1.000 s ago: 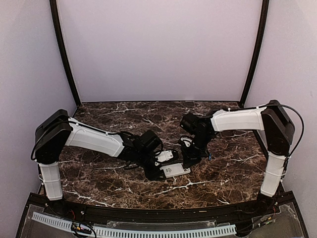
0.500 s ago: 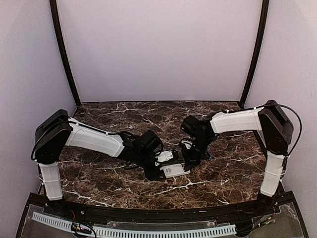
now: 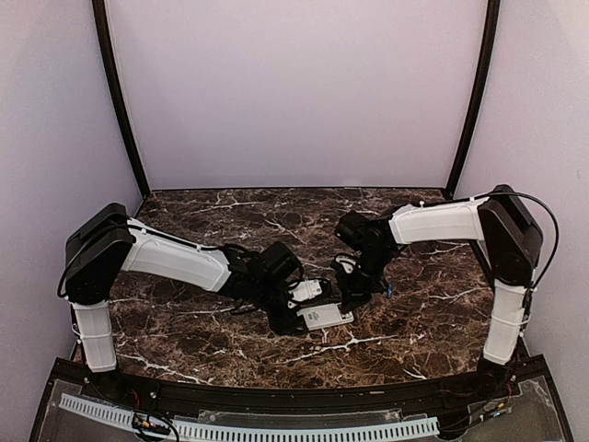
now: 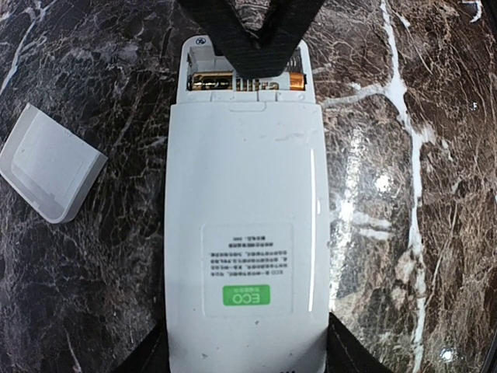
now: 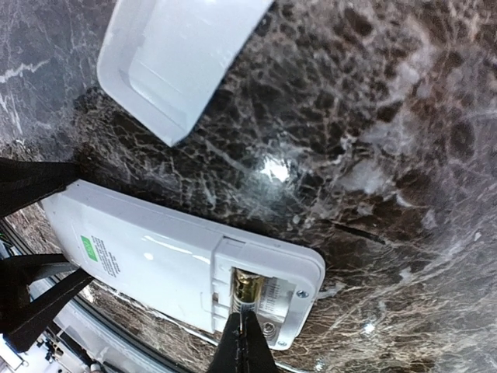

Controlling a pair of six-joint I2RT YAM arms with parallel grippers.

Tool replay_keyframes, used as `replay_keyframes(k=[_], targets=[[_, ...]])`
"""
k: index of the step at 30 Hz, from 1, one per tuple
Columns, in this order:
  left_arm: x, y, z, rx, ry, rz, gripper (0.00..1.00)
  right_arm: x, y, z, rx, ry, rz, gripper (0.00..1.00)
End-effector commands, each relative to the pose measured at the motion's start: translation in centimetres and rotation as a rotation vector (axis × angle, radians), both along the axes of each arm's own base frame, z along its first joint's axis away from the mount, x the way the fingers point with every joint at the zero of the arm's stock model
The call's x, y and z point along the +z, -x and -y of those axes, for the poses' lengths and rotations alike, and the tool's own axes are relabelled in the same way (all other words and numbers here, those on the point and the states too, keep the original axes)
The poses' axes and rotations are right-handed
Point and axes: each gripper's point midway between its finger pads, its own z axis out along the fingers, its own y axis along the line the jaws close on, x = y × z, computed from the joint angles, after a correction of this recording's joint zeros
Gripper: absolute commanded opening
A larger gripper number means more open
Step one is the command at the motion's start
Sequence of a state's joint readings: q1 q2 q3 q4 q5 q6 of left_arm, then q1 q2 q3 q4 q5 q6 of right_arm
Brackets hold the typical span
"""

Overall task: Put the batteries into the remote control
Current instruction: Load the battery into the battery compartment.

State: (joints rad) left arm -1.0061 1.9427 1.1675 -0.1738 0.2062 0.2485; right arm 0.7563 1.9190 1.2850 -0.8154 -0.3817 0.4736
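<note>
Top external: tabletop (image 3: 184, 341), a glossy dark brown marble-patterned slab with white veining. Left gripper (image 3: 298, 319) and right gripper (image 3: 352, 296), both black, meet at the near middle. The remote control (image 3: 324, 318), a flat white plastic rectangle, lies on the slab between them. A loose cover (image 3: 306, 290), small and white, sits just behind it. Against a second ago, the right arm's elbow and forearm sit slightly further left and its claw is closer in over the remote's end. The remote, the cover and the left arm are unchanged.

Left wrist: the remote control lies back-up, smooth and faintly shiny, with rounded corners and a printed label bearing a green ECO badge (image 4: 246, 295). The left claw is part-way open, its fingers (image 4: 151, 353) clasping the handset's two long edges at the near end. At the far end is an open compartment with a battery (image 4: 213, 80), a brass-coloured cylinder, lying crosswise inside. The cover, shallow and rimmed, lies apart on the marble to one side.

Right wrist: the right claw is fully closed, its fingers (image 5: 245, 346) pressed into one thin black point. It grips nothing, and its tip touches the battery in the compartment. A small screw (image 5: 299, 294) sits at the compartment's corner.
</note>
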Motion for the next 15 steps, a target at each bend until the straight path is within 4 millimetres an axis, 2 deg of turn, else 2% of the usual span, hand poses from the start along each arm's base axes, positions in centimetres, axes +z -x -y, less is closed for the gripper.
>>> replay_keyframes(k=[1, 3, 5, 7, 12, 15], targets=[[-3.4, 1.7, -2.5, 0.006, -0.111, -0.088, 0.54, 3.1, -3.0, -0.1, 0.001, -0.014, 0.107, 0.00], [-3.4, 1.7, -2.5, 0.009, -0.112, -0.087, 0.54, 5.4, -4.5, 0.6, -0.040, -0.025, 0.161, 0.00], [-3.4, 1.7, -2.5, 0.008, -0.113, -0.087, 0.54, 6.4, -5.7, 2.0, -0.090, 0.004, 0.200, 0.00], [-3.5, 1.7, -2.6, 0.005, -0.116, -0.087, 0.55, 6.2, -6.4, 4.4, -0.143, 0.078, 0.221, 0.02], [-3.5, 1.7, -2.7, 0.002, -0.122, -0.085, 0.57, 4.1, -7.8, 10.7, -0.264, 0.245, 0.235, 0.16], [-3.6, 1.7, -2.8, -0.001, -0.126, -0.083, 0.59, 3.1, -8.9, 13.0, -0.317, 0.269, 0.245, 0.25]])
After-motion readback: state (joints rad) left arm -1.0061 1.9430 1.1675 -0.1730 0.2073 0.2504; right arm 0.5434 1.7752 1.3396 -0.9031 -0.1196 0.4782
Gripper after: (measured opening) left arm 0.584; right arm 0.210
